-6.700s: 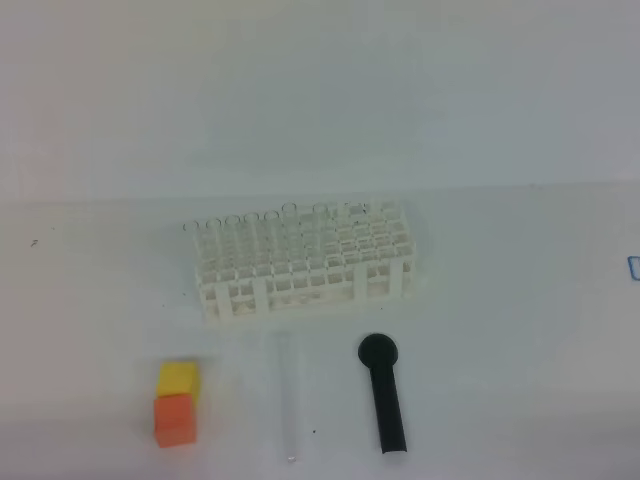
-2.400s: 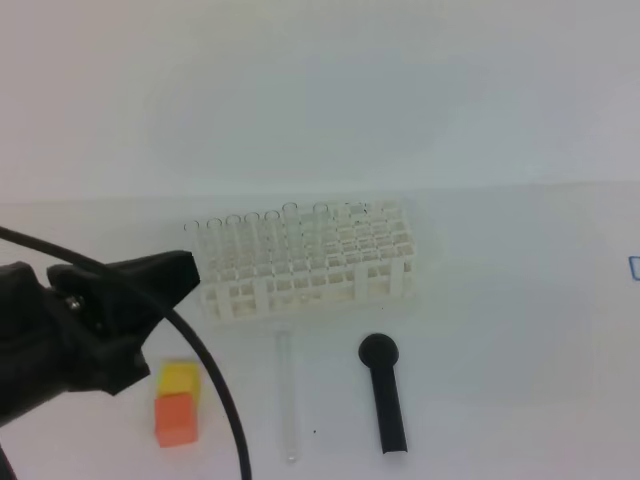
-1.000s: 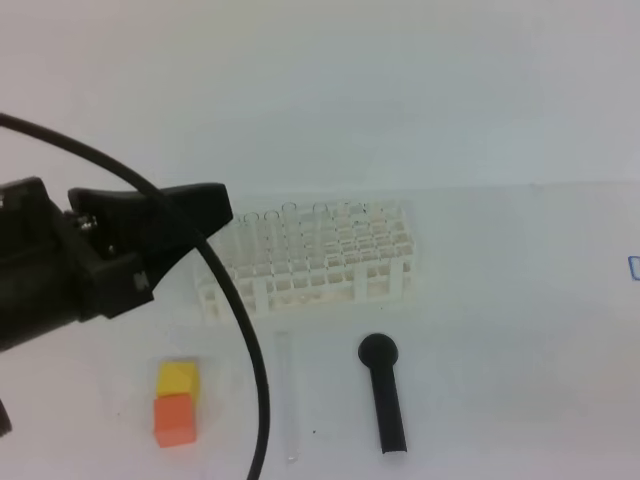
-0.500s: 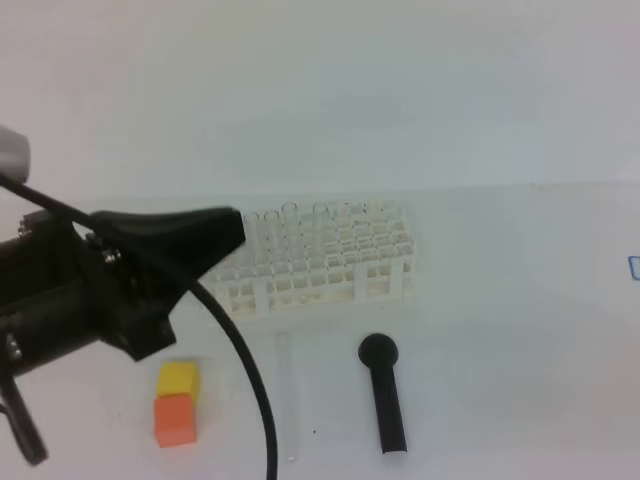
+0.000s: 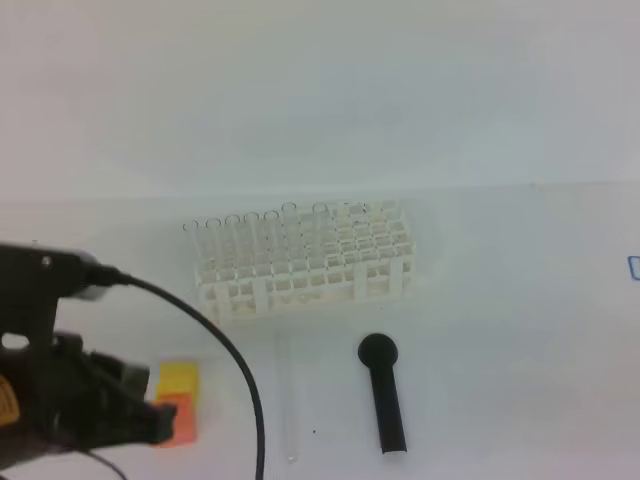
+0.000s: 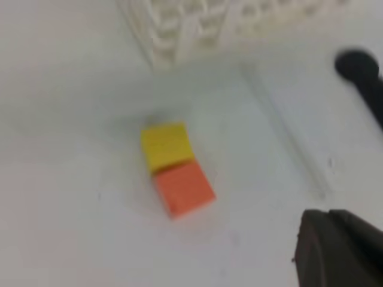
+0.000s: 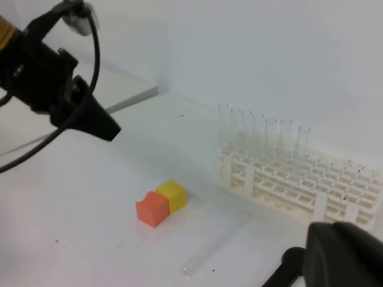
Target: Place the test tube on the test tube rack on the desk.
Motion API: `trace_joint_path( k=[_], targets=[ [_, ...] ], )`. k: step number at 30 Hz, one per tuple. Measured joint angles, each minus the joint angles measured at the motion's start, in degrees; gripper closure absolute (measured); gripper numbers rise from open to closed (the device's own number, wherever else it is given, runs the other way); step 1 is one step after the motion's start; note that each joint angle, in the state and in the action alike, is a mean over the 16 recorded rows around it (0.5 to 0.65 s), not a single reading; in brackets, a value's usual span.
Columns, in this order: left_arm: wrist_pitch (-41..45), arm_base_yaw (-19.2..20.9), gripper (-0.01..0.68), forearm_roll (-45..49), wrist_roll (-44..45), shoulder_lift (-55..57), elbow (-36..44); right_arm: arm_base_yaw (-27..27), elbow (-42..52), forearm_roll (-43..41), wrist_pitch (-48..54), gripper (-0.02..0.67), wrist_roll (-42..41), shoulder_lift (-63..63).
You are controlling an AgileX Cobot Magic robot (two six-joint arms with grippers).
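Test tube: flat on bench, just in front of test tube rack.
Left hand: closed, empty, above blocks.
Right hand: closed, empty.

Bright, even, washed-out light with only faint shadows; the left wrist view is blurred throughout, and the overhead view is soft and hazy.

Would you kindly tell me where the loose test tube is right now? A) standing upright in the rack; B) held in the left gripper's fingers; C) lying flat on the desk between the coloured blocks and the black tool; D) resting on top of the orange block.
C: the test tube lies flat on the desk, between the orange block and the black tool, in front of the test tube rack.
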Motion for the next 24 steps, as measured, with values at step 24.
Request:
trace_joint_path(
  k=[24],
  targets=[
    [29.9,-2.8,0.674,-34.9,21.7,11.2,-10.7,0.0,0.0,0.8,0.0,0.650,0.0,0.0]
  ],
)
